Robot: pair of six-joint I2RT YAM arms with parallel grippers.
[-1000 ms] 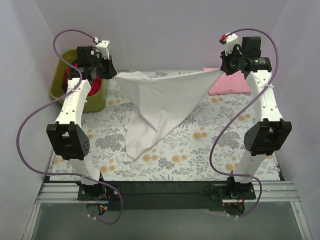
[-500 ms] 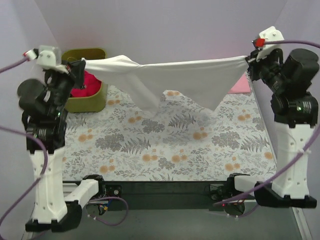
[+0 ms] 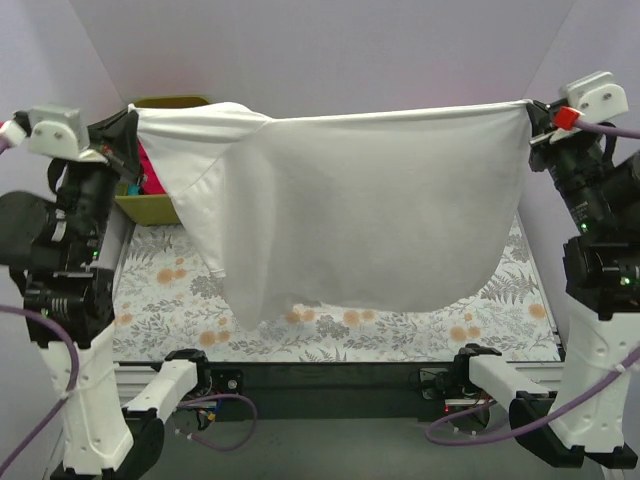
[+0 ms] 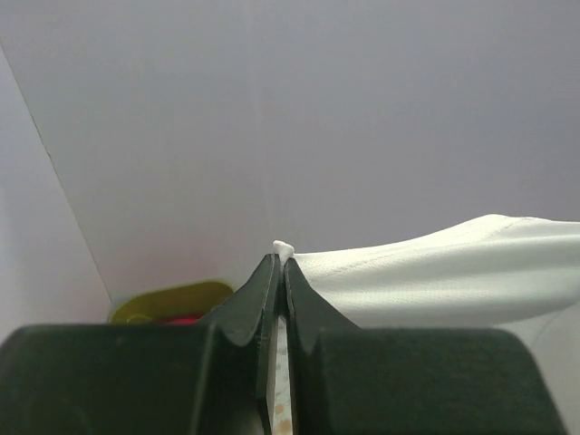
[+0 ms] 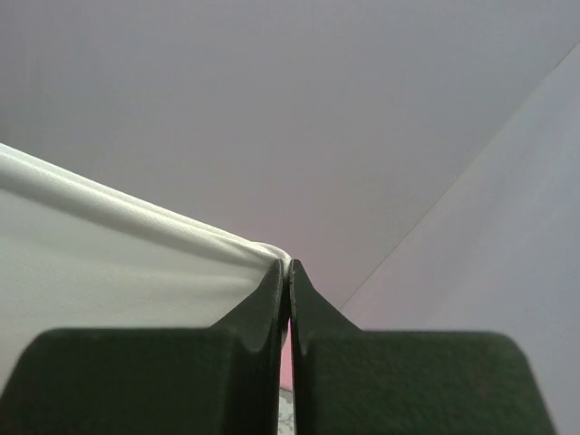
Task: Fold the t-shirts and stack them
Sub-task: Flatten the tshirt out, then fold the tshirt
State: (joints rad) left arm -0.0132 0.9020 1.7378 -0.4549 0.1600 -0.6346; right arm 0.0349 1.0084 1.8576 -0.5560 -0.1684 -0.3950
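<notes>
The white t-shirt (image 3: 360,210) hangs stretched wide between both grippers, high above the table, its lower edge drooping to the left front. My left gripper (image 3: 130,115) is shut on its left top corner; in the left wrist view (image 4: 283,254) a bit of white cloth (image 4: 435,272) pokes out between the closed fingers. My right gripper (image 3: 533,108) is shut on the right top corner; in the right wrist view (image 5: 288,265) the shirt (image 5: 109,272) runs off to the left. Red shirts (image 3: 148,168) show in the tub behind the left arm. The pink shirt is hidden but for a sliver behind the fingers in the right wrist view.
The olive-green tub (image 3: 150,200) stands at the back left, partly behind the shirt and the left arm. The grey-and-orange floral sheet (image 3: 330,325) covers the table below. Purple walls close in on both sides and at the back.
Both arms have lifted and drawn toward the camera, pulling the white shirt up off the floral sheet and spreading it taut; it now hangs as a wide curtain across the view.
</notes>
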